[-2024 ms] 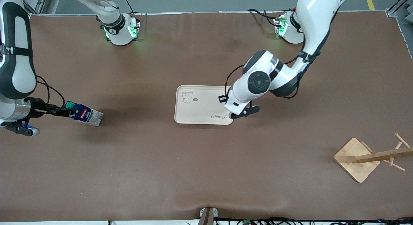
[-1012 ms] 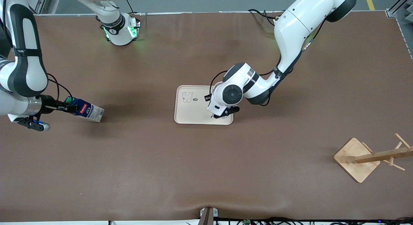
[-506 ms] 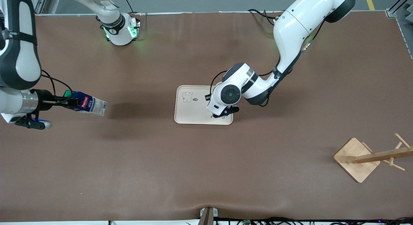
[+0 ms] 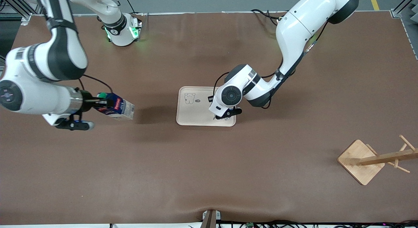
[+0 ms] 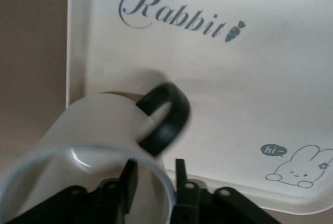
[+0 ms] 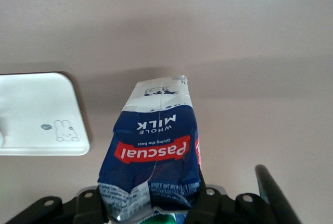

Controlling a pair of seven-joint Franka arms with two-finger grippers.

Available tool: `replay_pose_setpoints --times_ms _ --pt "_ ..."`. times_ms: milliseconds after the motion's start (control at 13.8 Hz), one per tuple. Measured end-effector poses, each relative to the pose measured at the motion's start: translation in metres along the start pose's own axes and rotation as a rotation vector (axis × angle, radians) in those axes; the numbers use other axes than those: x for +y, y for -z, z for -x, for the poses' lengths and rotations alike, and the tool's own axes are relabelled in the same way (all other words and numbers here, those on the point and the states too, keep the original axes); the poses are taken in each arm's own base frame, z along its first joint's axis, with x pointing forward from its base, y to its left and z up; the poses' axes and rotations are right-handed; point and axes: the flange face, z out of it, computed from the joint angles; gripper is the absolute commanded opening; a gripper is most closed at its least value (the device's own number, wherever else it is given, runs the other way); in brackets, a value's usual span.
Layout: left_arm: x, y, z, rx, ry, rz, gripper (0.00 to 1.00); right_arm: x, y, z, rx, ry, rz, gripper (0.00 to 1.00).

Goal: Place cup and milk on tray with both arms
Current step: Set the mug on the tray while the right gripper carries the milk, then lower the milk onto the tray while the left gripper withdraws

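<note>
Left gripper (image 5: pixel 152 185) was opening its jaws to release the cup (image 5: pixel 88 151) rim over the tray (image 4: pixel 196 118); right gripper (image 4: pixel 94 104) pinched the milk (image 4: pixel 115 105) over the worktop (image 4: pixel 209 175), short of the tray.

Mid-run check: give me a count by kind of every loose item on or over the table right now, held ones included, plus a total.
Cup: 1, on the tray, between the left gripper's opening fingers
Milk carton: 1, in the right gripper over the table
Tray: 1
Wooden rack: 1
Total: 4
</note>
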Motion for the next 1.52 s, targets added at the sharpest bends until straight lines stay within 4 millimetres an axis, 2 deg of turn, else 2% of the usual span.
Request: replay_pose_setpoints --times_ms 72,289,434,651,795,940,1157,1373,1518 --pt "0.002 0.005 -0.001 0.007 -0.001 0.010 1.00 -0.012 -0.002 0.002 0.000 0.007 -0.007 0.00" --pt "0.007 0.036 -0.008 0.028 0.004 0.038 1.00 -0.035 -0.013 0.002 -0.008 0.030 -0.033 0.00" --pt "0.009 0.054 -0.014 0.042 0.009 0.059 1.00 -0.058 -0.025 0.003 -0.005 0.046 -0.024 0.00" --pt "0.005 0.066 -0.023 0.052 0.023 0.076 1.00 -0.101 -0.045 0.007 0.027 0.048 -0.010 0.00" --pt "-0.009 0.093 -0.037 0.071 0.051 0.096 1.00 -0.135 -0.061 0.013 0.047 0.006 -0.001 0.00" --pt "-0.039 0.142 -0.053 0.097 0.096 0.109 1.00 -0.168 -0.078 0.024 0.053 -0.012 0.013 0.00" --pt "-0.098 0.223 -0.068 0.162 0.157 0.139 1.00 -0.211 -0.111 0.037 0.050 0.018 0.022 0.00" --pt "-0.159 0.281 -0.084 0.216 0.154 0.154 1.00 -0.241 -0.144 0.051 -0.005 0.017 0.002 0.00" --pt "-0.205 0.314 -0.094 0.254 0.139 0.150 1.00 -0.251 -0.151 0.057 -0.019 0.010 0.000 0.00"
